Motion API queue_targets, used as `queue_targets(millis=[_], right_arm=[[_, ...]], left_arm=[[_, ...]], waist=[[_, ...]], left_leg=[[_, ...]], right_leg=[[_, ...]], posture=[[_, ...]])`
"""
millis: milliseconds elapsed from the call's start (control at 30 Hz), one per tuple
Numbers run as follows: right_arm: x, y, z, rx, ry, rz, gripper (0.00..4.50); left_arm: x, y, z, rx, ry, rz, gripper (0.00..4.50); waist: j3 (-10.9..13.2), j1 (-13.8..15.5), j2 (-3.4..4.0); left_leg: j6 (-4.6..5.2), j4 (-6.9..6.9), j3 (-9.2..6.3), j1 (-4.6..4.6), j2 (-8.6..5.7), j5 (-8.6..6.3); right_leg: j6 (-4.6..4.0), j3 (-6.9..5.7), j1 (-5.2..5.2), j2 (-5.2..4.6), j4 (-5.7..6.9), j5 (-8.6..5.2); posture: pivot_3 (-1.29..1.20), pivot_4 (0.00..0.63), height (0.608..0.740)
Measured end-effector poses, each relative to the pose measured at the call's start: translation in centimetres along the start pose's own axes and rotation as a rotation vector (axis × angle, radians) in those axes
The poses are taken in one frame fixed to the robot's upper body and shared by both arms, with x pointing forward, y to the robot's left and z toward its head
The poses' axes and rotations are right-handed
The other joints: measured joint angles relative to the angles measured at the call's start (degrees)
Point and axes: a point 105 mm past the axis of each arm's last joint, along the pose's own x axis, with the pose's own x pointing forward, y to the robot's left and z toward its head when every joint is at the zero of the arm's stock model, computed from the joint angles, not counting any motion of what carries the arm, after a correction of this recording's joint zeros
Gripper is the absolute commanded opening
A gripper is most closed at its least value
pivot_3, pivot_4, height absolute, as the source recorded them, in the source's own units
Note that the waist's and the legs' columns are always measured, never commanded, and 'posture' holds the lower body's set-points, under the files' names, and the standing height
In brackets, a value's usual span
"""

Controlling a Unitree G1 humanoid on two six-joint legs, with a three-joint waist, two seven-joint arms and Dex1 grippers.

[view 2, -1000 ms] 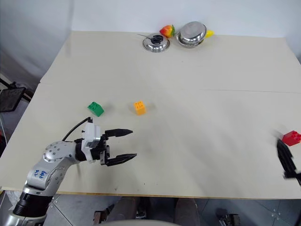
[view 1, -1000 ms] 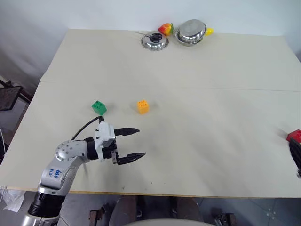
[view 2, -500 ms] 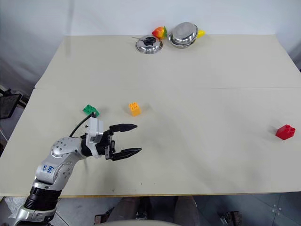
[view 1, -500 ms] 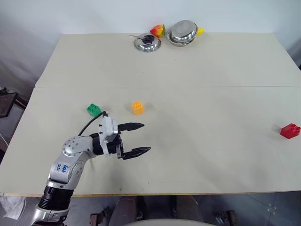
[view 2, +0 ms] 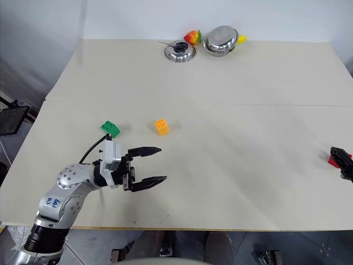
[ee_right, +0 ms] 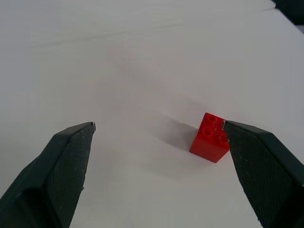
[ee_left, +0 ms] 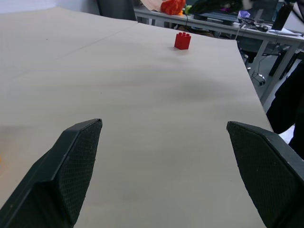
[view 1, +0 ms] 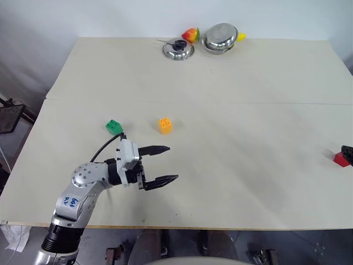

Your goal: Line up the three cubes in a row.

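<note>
Grippers first: our left gripper (view 1: 164, 164) hangs over bare table (view 1: 237, 182) near the front edge, matte black fingers spread wide, nothing between them. Our right gripper (ee_right: 156, 142) is also spread wide, its textured pads empty; red cube (ee_right: 210, 137) sits just beside one fingertip, by the table's right edge. Green cube (view 1: 114, 127) & orange cube (view 1: 165, 125) lie a bit past the left gripper, apart from each other, studded tops up. Table is smooth beige w/ a seam across. At far edge: shiny steel bowls (view 1: 220, 37), toy fruit (view 1: 191, 34), white wall behind.

Bright, even, diffuse light; soft faint shadows on the table (view 1: 231, 127); all views sharp, without glare.
</note>
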Motion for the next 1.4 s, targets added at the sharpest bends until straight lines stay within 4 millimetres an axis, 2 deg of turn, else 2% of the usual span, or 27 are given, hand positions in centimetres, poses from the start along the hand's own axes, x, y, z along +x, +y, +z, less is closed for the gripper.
queue_targets(millis=[133, 300, 333, 500, 667, 767, 900, 933, 1033, 1100, 1167, 1233, 1267, 1333, 1400], right_arm=[[2.4, -0.8, -1.1, 0.013, 0.075, -0.07, 4.5], [4.4, -1.3, -2.1, -0.013, 0.137, -0.139, 4.5], [4.7, -1.3, -2.1, -0.011, 0.135, -0.148, 4.1], [5.5, -1.6, -2.1, 0.006, 0.141, -0.196, 2.66], [5.8, -1.0, -2.2, 0.028, 0.136, -0.193, 1.06], [6.0, 0.2, -1.8, 0.025, 0.128, -0.126, 1.06], [6.4, 3.1, -2.0, -0.052, 0.126, 0.067, 1.06], [6.4, 4.2, -1.8, -0.097, 0.112, 0.137, 1.06], [4.9, 9.5, 0.0, -0.332, 0.016, 0.498, 1.06], [3.4, 12.7, 0.3, -0.489, -0.015, 0.721, 1.06], [3.1, 14.6, 0.0, -0.558, -0.01, 0.842, 1.06], [3.8, 14.8, 0.1, -0.576, -0.004, 0.856, 1.06], [4.1, 14.5, 0.2, -0.581, -0.004, 0.848, 1.23], [4.4, 13.8, 0.4, -0.585, -0.003, 0.819, 1.62], [4.4, 12.1, 0.1, -0.599, 0.033, 0.782, 2.27]], left_arm=[[0.2, 0.1, 0.0, 0.007, 0.0, 0.015, 4.48], [0.4, -0.2, 0.4, 0.024, -0.006, 0.021, 4.48], [0.4, -0.2, 0.3, 0.025, -0.005, 0.026, 4.5], [0.5, -0.2, 0.7, 0.04, -0.006, 0.039, 4.5], [0.4, -0.1, 0.7, 0.049, 0.001, 0.052, 4.5], [0.4, 0.0, 0.7, 0.052, 0.003, 0.059, 4.5], [0.4, 0.1, 0.7, 0.058, 0.004, 0.067, 4.5], [0.4, 0.1, 0.7, 0.059, 0.004, 0.07, 4.5], [0.3, 0.2, 0.7, 0.063, 0.002, 0.075, 4.5], [0.1, 0.2, 0.7, 0.064, 0.002, 0.081, 4.5], [0.0, 0.2, 0.6, 0.066, 0.004, 0.082, 4.5], [-0.3, 0.4, 0.6, 0.069, 0.006, 0.09, 4.5], [-0.5, 0.5, 0.6, 0.071, 0.008, 0.099, 4.5], [-0.8, 0.6, 0.6, 0.07, 0.011, 0.116, 4.5], [-1.0, 0.4, 0.3, 0.061, 0.014, 0.122, 4.5]], waist=[[0.0, 0.29, 0.0], [0.0, 0.43, 0.0], [0.0, 0.43, 0.0], [-0.03, 0.48, -0.08], [-0.15, 0.26, -0.31], [-0.15, -0.12, -0.31], [-0.14, -0.67, -0.29], [-0.12, -0.75, -0.24], [-0.1, -0.81, -0.2], [-0.08, -0.83, -0.24], [-0.02, -0.86, -0.4], [0.0, -0.87, -0.43], [0.01, -0.63, -0.43], [0.01, -0.16, -0.43], [0.01, 0.46, -0.43]], left_leg=[[0.03, 0.0, 0.02, -0.03, -0.03, 0.01], [0.02, 0.01, 0.04, -0.05, -0.03, 0.02], [0.01, 0.01, 0.04, -0.05, -0.02, 0.03], [-0.01, 0.02, 0.0, -0.05, 0.0, 0.04], [-0.06, 0.02, 0.0, -0.02, 0.11, 0.05], [-0.08, 0.02, 0.0, -0.01, 0.15, 0.06], [-0.09, 0.02, 0.01, -0.02, 0.14, 0.06], [-0.08, 0.02, 0.02, -0.03, 0.13, 0.06], [-0.09, 0.01, 0.01, -0.02, 0.14, 0.06], [-0.12, 0.01, -0.01, 0.01, 0.18, 0.04], [-0.12, 0.03, -0.01, 0.04, 0.2, 0.05], [-0.12, 0.07, -0.01, 0.03, 0.18, 0.05], [-0.12, 0.07, -0.1, 0.0, 0.17, 0.05], [-0.13, 0.07, -0.15, -0.03, 0.18, 0.04], [-0.14, 0.06, -0.16, -0.07, 0.16, 0.01]], right_leg=[[0.06, -0.01, 0.0, 0.0, -0.04, 0.03], [0.08, -0.04, 0.0, 0.01, -0.04, 0.04], [0.09, -0.05, 0.0, 0.02, -0.04, 0.04], [0.09, -0.11, 0.05, 0.05, -0.08, 0.05], [0.09, -0.12, 0.09, 0.16, -0.13, 0.05], [0.09, -0.11, 0.1, 0.19, -0.14, 0.05], [0.09, -0.09, 0.08, 0.2, -0.14, 0.05], [0.09, -0.09, 0.07, 0.19, -0.14, 0.05], [0.1, -0.09, 0.06, 0.21, -0.16, 0.05], [0.1, -0.11, 0.11, 0.27, -0.18, 0.05], [0.1, -0.11, 0.16, 0.26, -0.19, 0.05], [0.11, -0.09, 0.14, 0.22, -0.17, 0.06], [0.1, -0.15, 0.15, 0.21, -0.17, 0.05], [0.08, -0.22, 0.15, 0.21, -0.19, 0.04], [0.08, -0.26, 0.15, 0.21, -0.23, 0.04]], posture=[[0.0, 0.15, 0.74], [0.0, 0.15, 0.74], [0.0, 0.15, 0.74], [0.0, 0.15, 0.74], [0.0, 0.15, 0.74], [0.0, 0.15, 0.74], [0.0, 0.15, 0.74], [0.0, 0.15, 0.74], [0.0, 0.15, 0.74], [0.0, 0.15, 0.74], [0.0, 0.15, 0.74], [0.0, 0.15, 0.74], [0.0, 0.15, 0.74], [0.0, 0.15, 0.74], [0.0, 0.15, 0.74]])
